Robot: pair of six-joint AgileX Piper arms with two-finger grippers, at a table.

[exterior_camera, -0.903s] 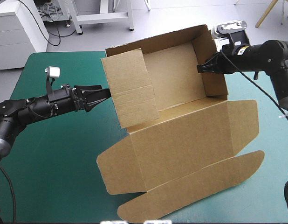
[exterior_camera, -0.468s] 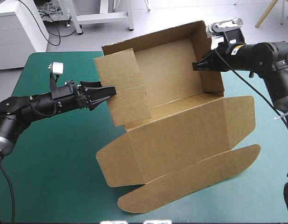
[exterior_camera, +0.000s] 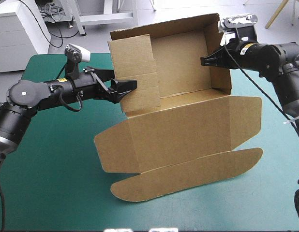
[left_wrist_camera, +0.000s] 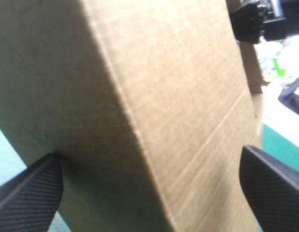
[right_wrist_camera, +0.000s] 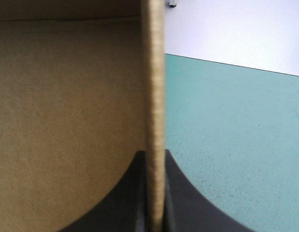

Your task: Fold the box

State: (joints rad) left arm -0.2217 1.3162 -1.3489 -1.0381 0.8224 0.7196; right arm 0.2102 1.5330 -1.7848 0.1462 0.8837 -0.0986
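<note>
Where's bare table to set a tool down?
Biggest free patch: the near-left teal-green cover, bordered by the left arm, the flat lid flaps of the box and the near edge. There is a smaller strip right of the lid, up to the right edge. Crowded: the centre and far side, with the left end effector and right end effector at the box walls.

Arms black throughout, rounded tubular segments; left arm [exterior_camera: 43,94] has a white dot [exterior_camera: 22,93] on its round joint housing; right arm [exterior_camera: 273,55] a thick glossy shell; left gripper [exterior_camera: 124,88] fingers [left_wrist_camera: 26,195] broad fins, fine woven crosshatch; right gripper [right_wrist_camera: 154,157] smooth, matt black, curved edges
</note>
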